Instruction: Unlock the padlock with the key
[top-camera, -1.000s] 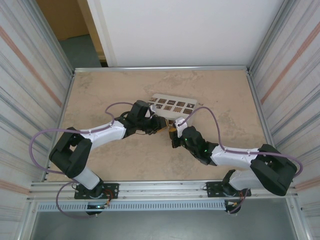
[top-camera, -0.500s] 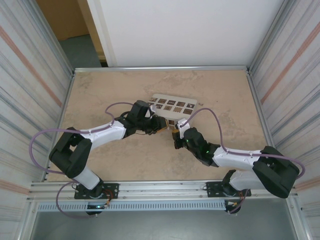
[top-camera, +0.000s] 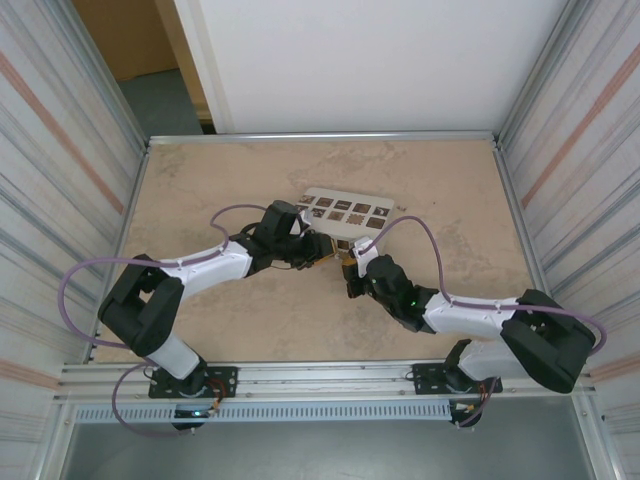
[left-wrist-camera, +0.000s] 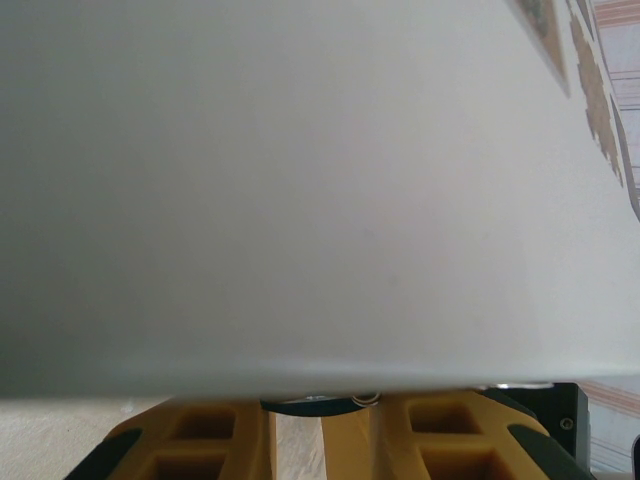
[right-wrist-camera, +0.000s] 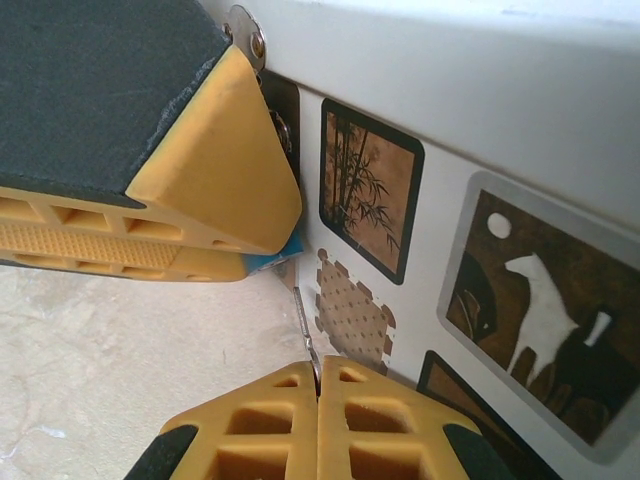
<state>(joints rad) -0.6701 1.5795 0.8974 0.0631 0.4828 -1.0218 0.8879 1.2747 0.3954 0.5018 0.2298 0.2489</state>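
Top external shows you the pale box (top-camera: 345, 210) lying flat near the middle of the table (top-camera: 200, 180), its patterned squares facing up. Its inside is hidden, so you cannot tell what it holds. Your left gripper (top-camera: 318, 252) comes in from the left and your right gripper (top-camera: 350, 268) from the right. The two meet almost tip to tip at the box's near edge.

Left wrist puts the box's plain pale side right up against your lens. Your yellow fingers (left-wrist-camera: 200, 445) sit below it with only a narrow slit between them. A small round bit of metal (left-wrist-camera: 340, 399) shows at the top of that slit.

Right wrist gives you the clearest look. Your right claw is pressed fully together at the bottom, pinching the key (right-wrist-camera: 303, 320), whose thin metal blade stands up from the tips beside the box's patterned face. The left claw's fingers lie at upper left, nearly closed. The padlock (right-wrist-camera: 272, 262) shows as a blue sliver nipped at their tips, just beside the key's end. A metal hasp (right-wrist-camera: 245, 25) sits on the box edge above.
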